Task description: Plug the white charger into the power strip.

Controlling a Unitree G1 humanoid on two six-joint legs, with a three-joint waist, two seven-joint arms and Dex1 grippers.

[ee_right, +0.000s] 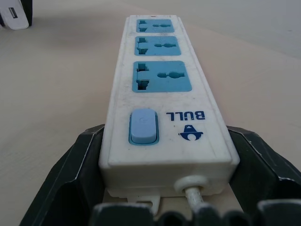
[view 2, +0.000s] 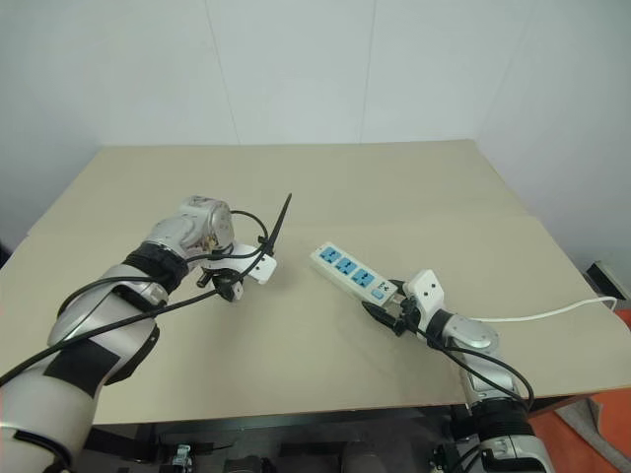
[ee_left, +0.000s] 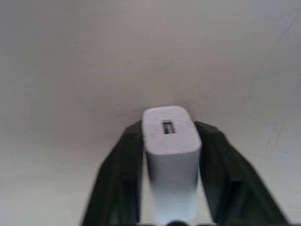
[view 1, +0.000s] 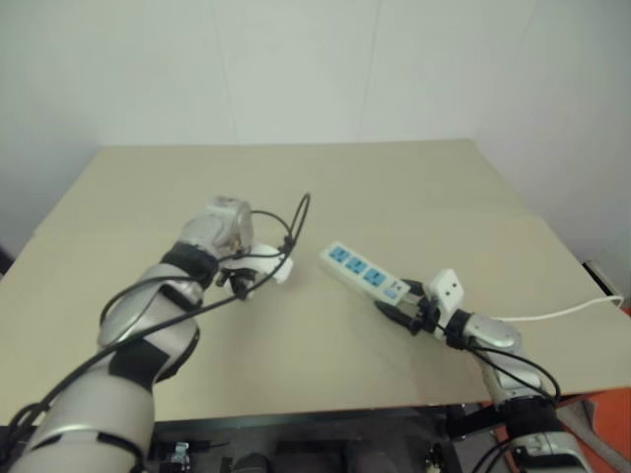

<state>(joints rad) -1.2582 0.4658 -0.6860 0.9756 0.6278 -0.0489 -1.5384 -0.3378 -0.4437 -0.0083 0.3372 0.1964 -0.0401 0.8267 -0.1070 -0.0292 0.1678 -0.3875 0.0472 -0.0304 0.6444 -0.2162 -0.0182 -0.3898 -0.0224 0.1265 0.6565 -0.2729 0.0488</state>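
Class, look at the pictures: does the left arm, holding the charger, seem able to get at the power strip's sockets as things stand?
Probably yes. The left gripper grips the white charger, and bare table lies between it and the power strip. The right gripper clasps only the switch end, leaving the three blue sockets uncovered.

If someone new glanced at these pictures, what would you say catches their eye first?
Probably the power strip with its three blue sockets, lying right of the middle of the tan table, its switch end clamped between the fingers of the right gripper. To its left, the left gripper points down at the table, shut on the white charger, apart from the strip.
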